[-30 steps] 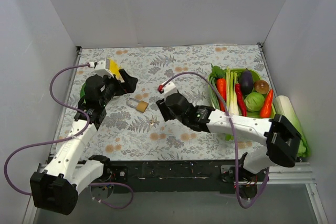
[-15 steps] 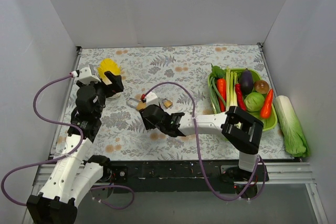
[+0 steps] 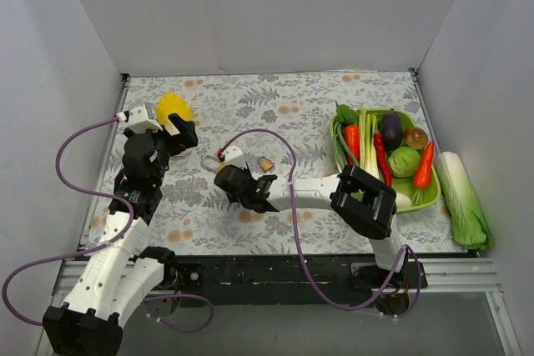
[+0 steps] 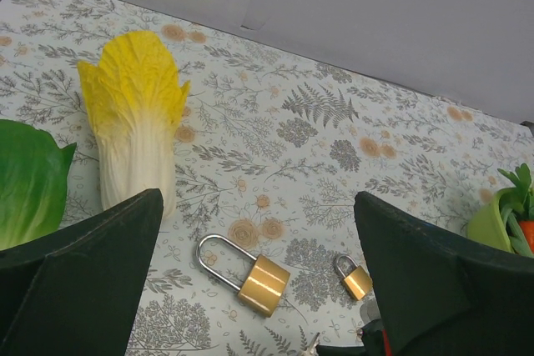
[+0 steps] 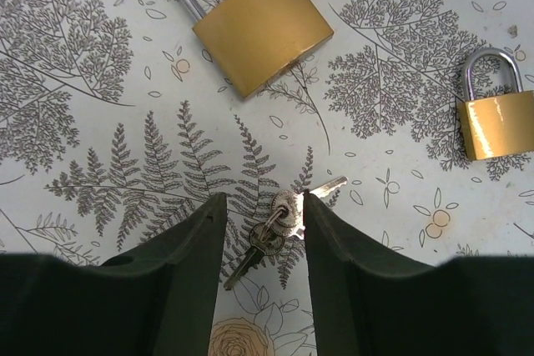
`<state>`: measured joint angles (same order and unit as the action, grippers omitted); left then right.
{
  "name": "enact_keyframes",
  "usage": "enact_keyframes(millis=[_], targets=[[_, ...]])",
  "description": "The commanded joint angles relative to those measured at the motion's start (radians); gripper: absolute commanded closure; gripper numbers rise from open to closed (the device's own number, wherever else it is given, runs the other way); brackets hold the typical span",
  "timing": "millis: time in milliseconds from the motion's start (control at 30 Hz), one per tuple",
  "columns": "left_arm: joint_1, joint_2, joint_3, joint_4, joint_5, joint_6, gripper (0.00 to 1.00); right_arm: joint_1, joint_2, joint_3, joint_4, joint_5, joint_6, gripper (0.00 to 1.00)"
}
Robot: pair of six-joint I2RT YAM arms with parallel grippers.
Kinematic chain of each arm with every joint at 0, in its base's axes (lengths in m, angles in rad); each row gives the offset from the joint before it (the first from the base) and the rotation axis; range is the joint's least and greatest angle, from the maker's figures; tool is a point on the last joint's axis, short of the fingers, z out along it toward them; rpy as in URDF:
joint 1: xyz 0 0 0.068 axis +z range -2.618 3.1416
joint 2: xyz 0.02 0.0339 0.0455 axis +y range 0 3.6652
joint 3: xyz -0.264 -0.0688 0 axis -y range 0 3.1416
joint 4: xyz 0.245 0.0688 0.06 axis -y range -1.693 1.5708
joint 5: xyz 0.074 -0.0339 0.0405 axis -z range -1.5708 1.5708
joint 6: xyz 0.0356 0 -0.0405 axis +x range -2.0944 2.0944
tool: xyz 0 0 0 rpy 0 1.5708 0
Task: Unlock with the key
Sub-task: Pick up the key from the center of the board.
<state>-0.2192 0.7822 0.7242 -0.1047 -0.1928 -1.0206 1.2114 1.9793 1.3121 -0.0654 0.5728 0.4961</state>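
Low in the right wrist frame, the key bunch lies between the parted fingers of the right gripper. The larger brass padlock lies at top centre.

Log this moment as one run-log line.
right hand: open over keys | left hand: open, empty | large padlock: ungrasped

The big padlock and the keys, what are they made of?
The big padlock looks like brass: smooth, dull gold body, with a shiny silver shackle, probably steel. The keys look like silvery metal, glinting in the light.
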Motion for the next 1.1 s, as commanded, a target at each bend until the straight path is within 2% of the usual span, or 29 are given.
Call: enact_keyframes(millis=[0,400,800,867,900,933,967,1067], targets=[[0.000,-0.017,-0.011,0.003,-0.002,0.008,0.02,-0.003,0.015,0.044,-0.051,0.045,0.032,0.52],[0.000,-0.023,-0.011,0.002,-0.003,0.007,0.02,-0.003,0.056,0.061,-0.066,0.042,0.032,0.59],[0.000,-0.023,-0.014,0.003,0.000,0.005,0.02,-0.003,0.070,0.064,-0.086,0.044,0.042,0.70],[0.000,-0.024,-0.014,0.003,0.000,0.005,0.02,-0.003,0.069,0.064,-0.088,0.042,0.045,0.75],[0.000,-0.024,-0.012,0.003,0.000,0.007,0.02,-0.003,0.066,0.065,-0.091,0.041,0.045,0.88],[0.000,-0.024,-0.014,0.003,0.001,0.007,0.02,-0.003,0.061,0.067,-0.100,0.041,0.045,0.95],[0.000,-0.024,-0.012,0.003,0.001,0.007,0.02,-0.001,0.049,0.067,-0.100,0.038,0.047,0.99],[0.000,-0.024,-0.014,0.005,0.007,0.007,0.02,-0.001,-0.005,0.058,-0.109,0.026,0.045,0.99]])
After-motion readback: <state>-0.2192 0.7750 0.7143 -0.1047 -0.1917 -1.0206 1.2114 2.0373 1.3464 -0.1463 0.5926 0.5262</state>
